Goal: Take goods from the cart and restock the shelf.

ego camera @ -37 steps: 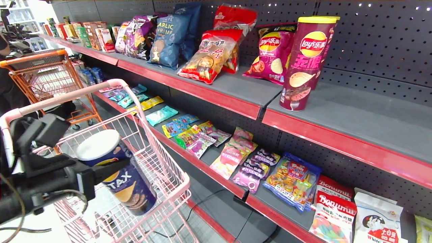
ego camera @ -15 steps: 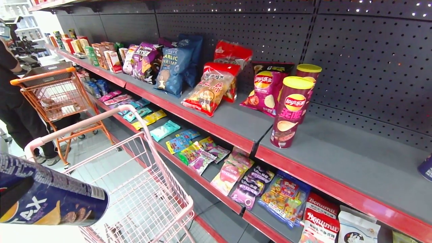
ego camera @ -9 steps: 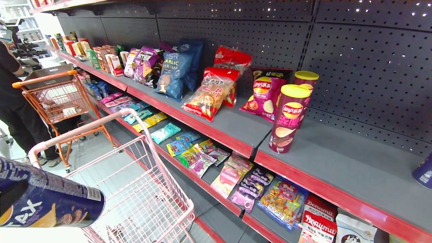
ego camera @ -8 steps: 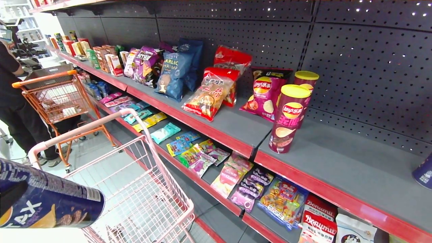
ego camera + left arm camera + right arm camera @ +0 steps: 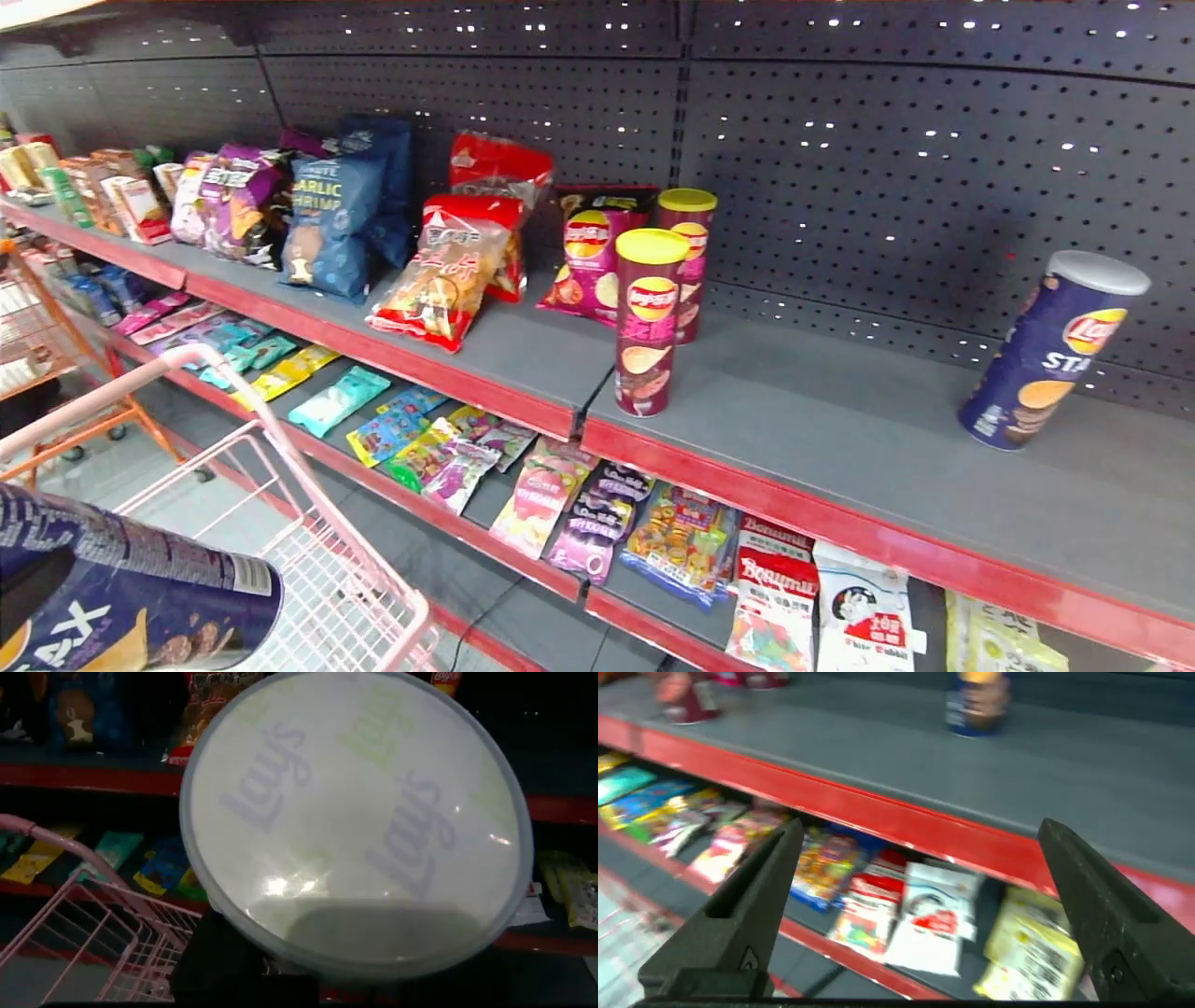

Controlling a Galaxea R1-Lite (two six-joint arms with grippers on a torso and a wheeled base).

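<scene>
can (image 5: 140,597): dark blue tube with chip pictures, pale lid (image 5: 355,821), lying tilted above the pink cart (image 5: 280,448) | left gripper (image 5: 33,588) clamped on it | right gripper (image 5: 922,835) spread wide, empty, facing the shelf (image 5: 840,439)

The top shelf (image 5: 803,439) has a row of bags (image 5: 327,224) on its left part. Right of the bags stand two cans. The front can (image 5: 646,322) is near the shelf's edge, and the back can (image 5: 688,243) is just behind it. The lone can (image 5: 1050,355) stands well apart to the right. Packets (image 5: 551,495) lie flat on the low shelf (image 5: 317,454) underneath. The cart (image 5: 271,435) sits before the shelves on the left. The held can (image 5: 140,607) hangs sideways above the cart's near side.
</scene>
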